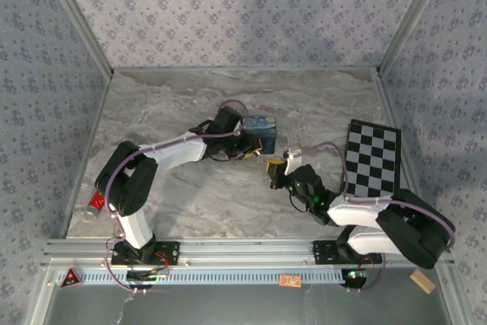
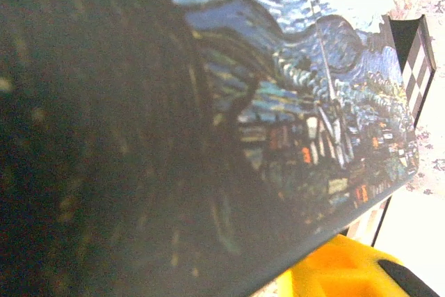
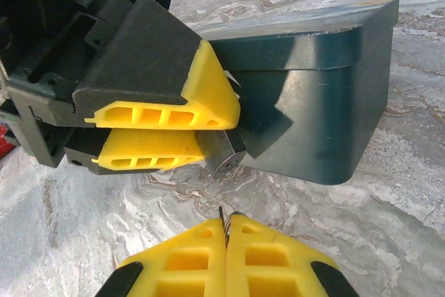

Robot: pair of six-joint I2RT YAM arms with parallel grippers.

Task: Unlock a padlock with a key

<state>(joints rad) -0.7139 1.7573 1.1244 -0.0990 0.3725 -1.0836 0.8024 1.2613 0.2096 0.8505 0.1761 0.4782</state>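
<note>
The padlock [image 3: 228, 152] is a small dark metal block with its round keyhole facing my right wrist view. My left gripper [image 3: 222, 133] is shut on it with both yellow fingers [image 3: 174, 113], right against the front of the blue swirl-painted box [image 3: 313, 102]. My right gripper [image 3: 226, 231] is shut on the key [image 3: 223, 219], whose thin tip sticks out between the pads, a short gap below the keyhole. From above, the left gripper [image 1: 257, 150] sits at the box [image 1: 262, 129] and the right gripper [image 1: 274, 170] is just beside it. The box's painted side [image 2: 292, 102] lies close to the left wrist view.
A black-and-white checkerboard [image 1: 373, 159] lies at the right of the marble table [image 1: 190, 195]. A small red-capped object [image 1: 95, 203] sits at the table's left edge. Patterned walls enclose the table on three sides.
</note>
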